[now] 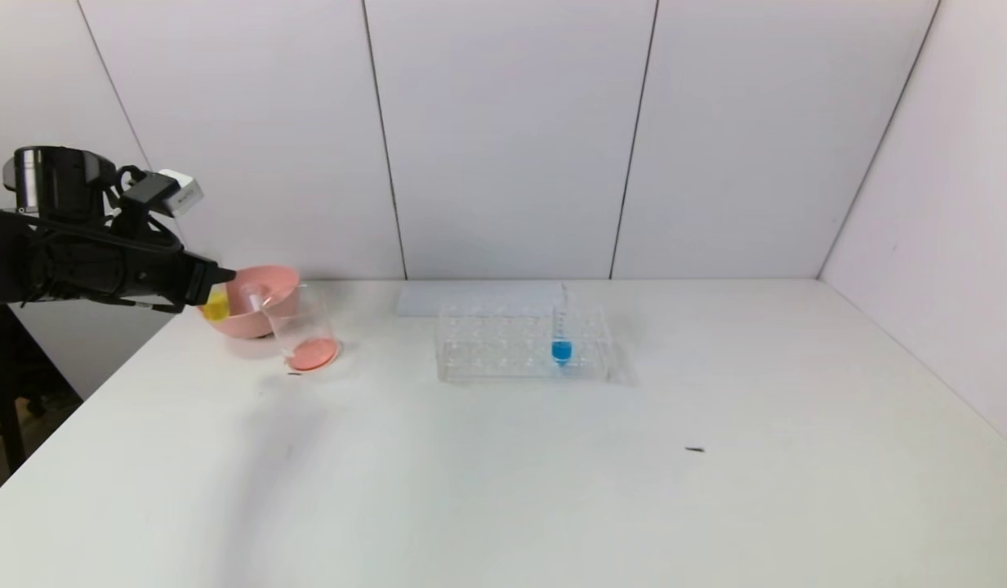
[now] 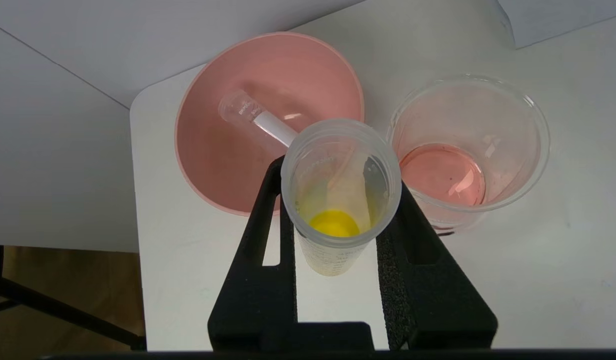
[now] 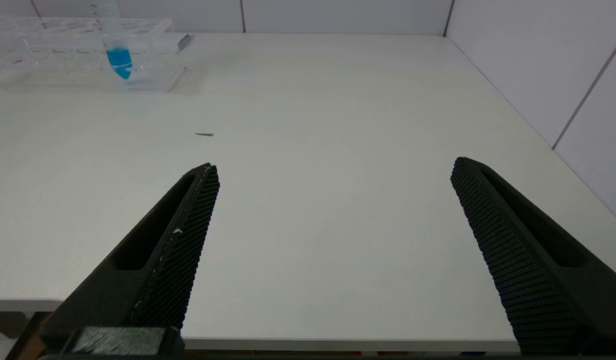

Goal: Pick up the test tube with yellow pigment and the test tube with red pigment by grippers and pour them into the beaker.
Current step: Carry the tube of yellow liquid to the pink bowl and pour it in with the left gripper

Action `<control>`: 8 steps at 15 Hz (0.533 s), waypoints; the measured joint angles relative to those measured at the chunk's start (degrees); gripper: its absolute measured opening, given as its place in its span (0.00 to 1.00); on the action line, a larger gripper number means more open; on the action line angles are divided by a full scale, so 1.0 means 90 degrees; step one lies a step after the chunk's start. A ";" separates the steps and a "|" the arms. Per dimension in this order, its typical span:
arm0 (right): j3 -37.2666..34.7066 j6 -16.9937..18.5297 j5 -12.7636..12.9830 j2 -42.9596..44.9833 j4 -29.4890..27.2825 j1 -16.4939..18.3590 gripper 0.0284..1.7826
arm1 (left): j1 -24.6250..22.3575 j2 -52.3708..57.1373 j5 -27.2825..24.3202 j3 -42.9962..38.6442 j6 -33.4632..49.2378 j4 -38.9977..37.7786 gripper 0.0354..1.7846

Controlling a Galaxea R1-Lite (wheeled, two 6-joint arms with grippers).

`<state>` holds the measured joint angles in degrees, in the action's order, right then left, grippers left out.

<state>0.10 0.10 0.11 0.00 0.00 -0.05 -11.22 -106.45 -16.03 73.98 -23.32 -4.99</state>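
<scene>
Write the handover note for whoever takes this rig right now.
Left gripper: shut on the yellow tube, held near the pink bowl and beaker at the table's far left; yellow liquid is in the tube.
Right gripper: open, empty, low over the near right table edge.
Beaker holds pale red liquid. An empty tube lies in the bowl, so the red pour looks done.
Blue tube stands in the rack; leave it.
Left: tip the yellow tube into the beaker.

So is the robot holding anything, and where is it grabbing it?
The left gripper holds the yellow test tube by its sides near the top. The right gripper holds nothing.
</scene>
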 joint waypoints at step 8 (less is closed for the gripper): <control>0.0000 0.0000 -0.0001 0.0000 0.0000 -0.0003 0.95 | -0.0008 -0.0065 -0.0070 0.0455 -0.0608 0.0811 0.25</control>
<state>0.10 0.10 0.10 0.00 0.00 -0.07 -11.29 -107.03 -16.66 78.08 -28.79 2.32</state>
